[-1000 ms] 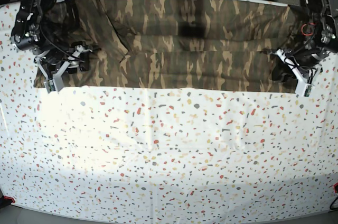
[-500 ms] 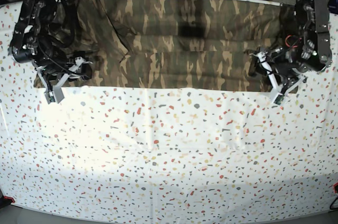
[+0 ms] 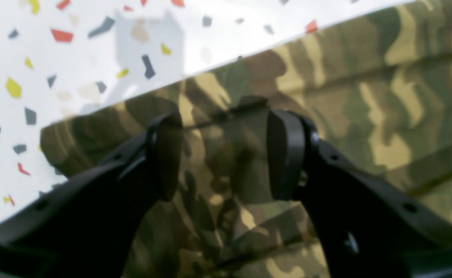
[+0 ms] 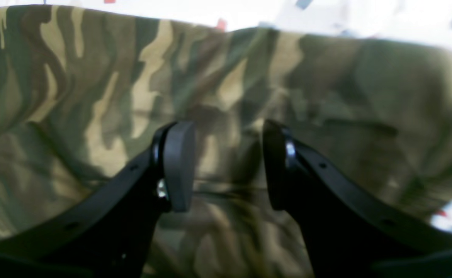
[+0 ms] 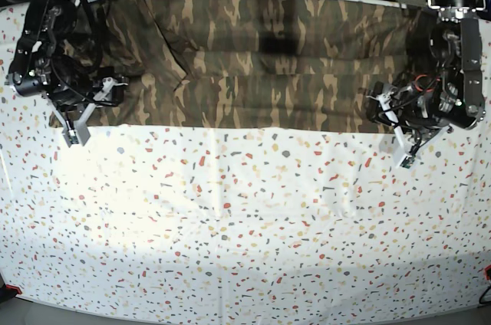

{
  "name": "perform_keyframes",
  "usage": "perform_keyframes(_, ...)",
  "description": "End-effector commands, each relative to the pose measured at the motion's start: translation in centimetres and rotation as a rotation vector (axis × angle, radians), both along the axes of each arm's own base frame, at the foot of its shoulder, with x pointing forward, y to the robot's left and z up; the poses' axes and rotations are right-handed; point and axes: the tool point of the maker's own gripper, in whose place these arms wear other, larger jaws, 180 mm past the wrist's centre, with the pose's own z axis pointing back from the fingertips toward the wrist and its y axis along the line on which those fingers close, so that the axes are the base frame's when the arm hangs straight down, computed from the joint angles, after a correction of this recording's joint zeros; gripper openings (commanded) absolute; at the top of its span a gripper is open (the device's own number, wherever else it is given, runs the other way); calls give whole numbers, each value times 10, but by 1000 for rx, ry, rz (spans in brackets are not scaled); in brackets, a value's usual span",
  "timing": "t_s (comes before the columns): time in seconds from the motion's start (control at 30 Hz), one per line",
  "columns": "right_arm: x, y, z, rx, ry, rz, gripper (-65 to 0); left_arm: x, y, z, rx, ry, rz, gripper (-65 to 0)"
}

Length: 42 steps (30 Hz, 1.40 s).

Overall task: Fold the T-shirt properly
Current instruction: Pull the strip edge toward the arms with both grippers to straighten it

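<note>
Left wrist: left gripper (image 3: 226, 154) part open, empty, above the T-shirt (image 3: 365, 116) hem; speckled counter (image 3: 75, 58) beyond.
Right wrist: right gripper (image 4: 228, 166) parted, empty, camouflage cloth beneath.
Base: only here the whole shirt shows, a flat band between both grippers.

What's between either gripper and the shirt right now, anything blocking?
Nothing visible. Both wrist views show only bare T-shirt cloth between and below the open fingers of the left gripper and right gripper. No other object lies on the shirt or the speckled tablecloth.
</note>
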Motion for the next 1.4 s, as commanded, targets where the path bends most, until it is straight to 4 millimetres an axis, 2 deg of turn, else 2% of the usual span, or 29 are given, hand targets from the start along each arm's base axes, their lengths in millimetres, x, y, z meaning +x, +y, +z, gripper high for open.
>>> perform_keyframes(0.0,10,-9,14,-21,-45,0,-361,7,5,4,1,-13,12,-315)
perform_keyframes(0.1,10,-11,15,-35,-37,2,-361,0,11,-16,-9,57,36,-315)
perform_keyframes(0.23,11,9,3,-27,-15,63,-361,-9,17,-40,-25,139,70,-315)
perform_keyframes(0.37,7,24,-28,-23,52,94,-361,-28,22,-66,-37,233,100,-315)
perform_keyframes(0.5,4,24,-55,-17,118,59,-361,-42,25,-81,-42,292,116,-315)
perform_keyframes(0.6,3,21,-64,-7,147,42,-361,-44,26,-81,-35,312,113,-315)
perform_keyframes(0.8,7,21,-62,-4,133,41,-361,-32,28,-68,-23,262,102,-315)
perform_keyframes(0.97,9,21,-61,0,118,39,-361,-32,27,-68,-26,250,100,-315)
perform_keyframes(1.17,10,23,-61,7,115,39,-361,-35,38,-71,43,260,95,-315)
perform_keyframes(1.37,18,24,-57,18,69,33,-361,-21,35,-67,18,187,100,-321)
